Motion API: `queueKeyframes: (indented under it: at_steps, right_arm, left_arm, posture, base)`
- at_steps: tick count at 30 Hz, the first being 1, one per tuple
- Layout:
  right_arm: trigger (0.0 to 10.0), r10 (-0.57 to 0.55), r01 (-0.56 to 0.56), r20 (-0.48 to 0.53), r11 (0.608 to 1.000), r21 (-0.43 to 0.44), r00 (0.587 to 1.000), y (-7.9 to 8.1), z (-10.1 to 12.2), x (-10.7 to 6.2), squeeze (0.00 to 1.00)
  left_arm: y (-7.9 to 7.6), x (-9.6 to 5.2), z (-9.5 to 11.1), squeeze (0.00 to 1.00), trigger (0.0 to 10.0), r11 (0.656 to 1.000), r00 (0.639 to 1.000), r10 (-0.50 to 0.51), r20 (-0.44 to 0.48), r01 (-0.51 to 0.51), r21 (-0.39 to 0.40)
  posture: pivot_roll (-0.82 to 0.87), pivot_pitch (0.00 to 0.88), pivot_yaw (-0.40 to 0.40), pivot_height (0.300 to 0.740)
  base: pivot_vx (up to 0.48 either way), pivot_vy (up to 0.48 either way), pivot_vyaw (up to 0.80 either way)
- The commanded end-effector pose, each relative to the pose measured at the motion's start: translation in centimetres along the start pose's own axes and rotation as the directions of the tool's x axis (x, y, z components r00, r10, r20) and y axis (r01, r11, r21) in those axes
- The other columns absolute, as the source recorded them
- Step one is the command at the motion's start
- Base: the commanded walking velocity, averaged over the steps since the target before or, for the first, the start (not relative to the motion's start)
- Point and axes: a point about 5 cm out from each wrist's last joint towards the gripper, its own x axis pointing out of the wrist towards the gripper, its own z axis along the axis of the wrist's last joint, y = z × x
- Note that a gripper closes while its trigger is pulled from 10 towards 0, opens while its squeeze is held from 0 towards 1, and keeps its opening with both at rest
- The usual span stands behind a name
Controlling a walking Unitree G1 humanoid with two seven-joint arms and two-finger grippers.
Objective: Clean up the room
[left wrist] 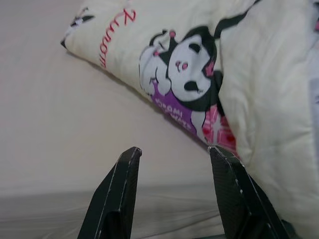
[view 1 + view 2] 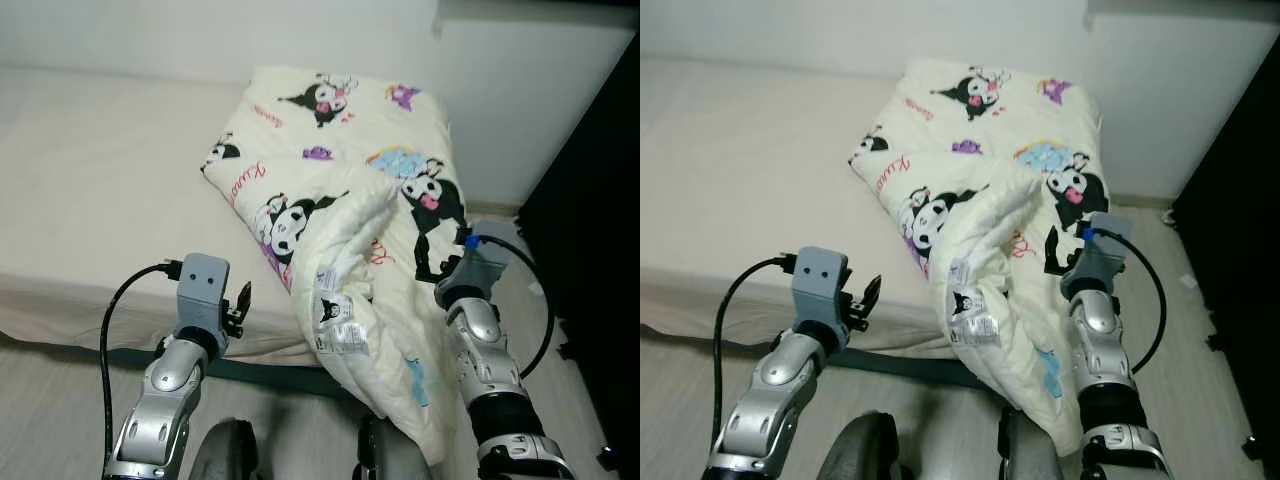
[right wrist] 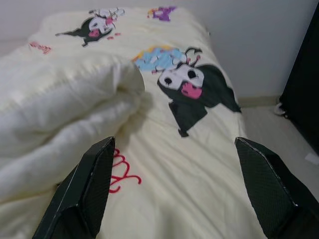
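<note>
A cream comforter (image 2: 340, 170) printed with black-and-white cartoon characters lies bunched on the bed's right side. Its lower part hangs over the front corner toward the floor, with a white care label (image 2: 335, 315) showing on the fold. My left gripper (image 2: 240, 300) is open and empty at the bed's front edge, just left of the comforter; the left wrist view shows its fingers (image 1: 124, 189) aimed at the sheet and the comforter's edge. My right gripper (image 2: 1060, 255) stands wide open against the comforter's right side, its fingers (image 3: 89, 184) spread over the fabric without holding it.
The bed (image 2: 100, 200) with its beige sheet takes up the left and middle, with a white wall behind it. Dark furniture (image 2: 600, 250) stands at the right, across a narrow strip of floor (image 2: 525, 300). Light wood floor (image 2: 60, 400) runs along the bed's front.
</note>
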Motion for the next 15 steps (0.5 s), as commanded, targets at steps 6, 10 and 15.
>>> queueKeyframes:
  at_steps: [6,10,15]
  right_arm:
    - [10.0,-0.017,0.017,-0.012,1.0,0.002,1.0,-0.3,0.0,0.4,0.0]
    - [10.0,-0.011,0.011,-0.01,1.0,-0.007,1.0,-0.4,0.3,0.9,0.0]
    - [10.0,0.002,-0.002,-0.027,1.0,-0.002,1.0,-0.5,0.9,2.1,0.0]
  left_arm:
    - [0.4,-0.1,-0.3,0.0,10.0,1.0,1.0,-0.001,-0.027,0.001,0.011]
    - [0.5,-0.2,-0.2,0.0,10.0,1.0,1.0,0.003,-0.022,-0.003,0.01]
    - [1.0,-0.5,0.4,0.0,10.0,1.0,1.0,0.027,0.002,-0.027,0.012]
  posture:
    - [0.05,0.219,-0.009,0.599]
    - [0.05,0.238,-0.011,0.594]
    - [0.07,0.276,-0.021,0.594]
  base:
    - [0.0,0.0,0.0]
    - [0.0,0.0,0.0]
    - [0.0,0.0,0.0]
